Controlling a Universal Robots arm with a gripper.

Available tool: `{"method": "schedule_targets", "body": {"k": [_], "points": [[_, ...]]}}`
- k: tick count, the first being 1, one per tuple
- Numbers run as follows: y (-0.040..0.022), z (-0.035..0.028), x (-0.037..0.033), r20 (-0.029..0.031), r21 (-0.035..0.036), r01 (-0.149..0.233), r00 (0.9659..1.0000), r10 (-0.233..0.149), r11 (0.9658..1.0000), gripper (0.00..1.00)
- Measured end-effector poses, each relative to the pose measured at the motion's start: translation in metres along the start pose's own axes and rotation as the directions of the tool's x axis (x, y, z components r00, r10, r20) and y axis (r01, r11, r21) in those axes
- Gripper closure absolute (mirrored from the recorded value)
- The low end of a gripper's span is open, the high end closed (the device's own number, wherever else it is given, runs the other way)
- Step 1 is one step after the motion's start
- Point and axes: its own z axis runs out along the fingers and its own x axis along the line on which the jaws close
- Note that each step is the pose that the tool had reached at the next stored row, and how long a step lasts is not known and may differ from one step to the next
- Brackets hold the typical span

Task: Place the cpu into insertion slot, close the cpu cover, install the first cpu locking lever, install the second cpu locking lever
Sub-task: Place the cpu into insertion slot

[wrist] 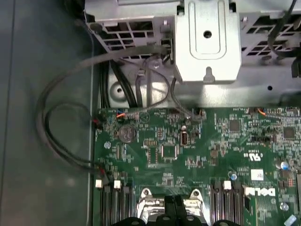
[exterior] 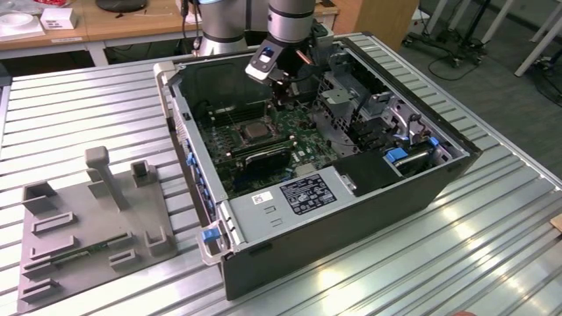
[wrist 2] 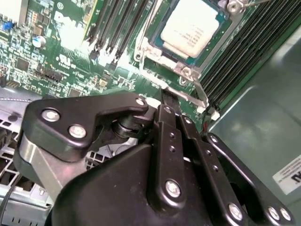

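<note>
Cpu (wrist 2: 192,26) lies flat in the slot (wrist 2: 155,54), just beyond the gripper (wrist 2: 173,109). The gripper hangs from the upright arm (exterior: 290,20) down into the case (exterior: 369,197). Its fingers (wrist 2: 164,141) are pressed together and hold nothing. Their tips are close by a thin metal lever (wrist 2: 183,94) along the slot's nearer edge. The square chip faces up, with no long axis.

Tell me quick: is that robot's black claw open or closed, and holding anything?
Black metal gripper: fingers shut, nothing visible between them, tips close to the pale silvery square cpu.
</note>
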Motion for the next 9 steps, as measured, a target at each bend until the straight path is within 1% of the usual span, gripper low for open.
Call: {"method": "schedule_targets", "body": {"k": [9], "points": [[-0.0003,0.0,0.0,0.0001,-0.0001,0.0,1.0,0.0,1.0,0.89]]}}
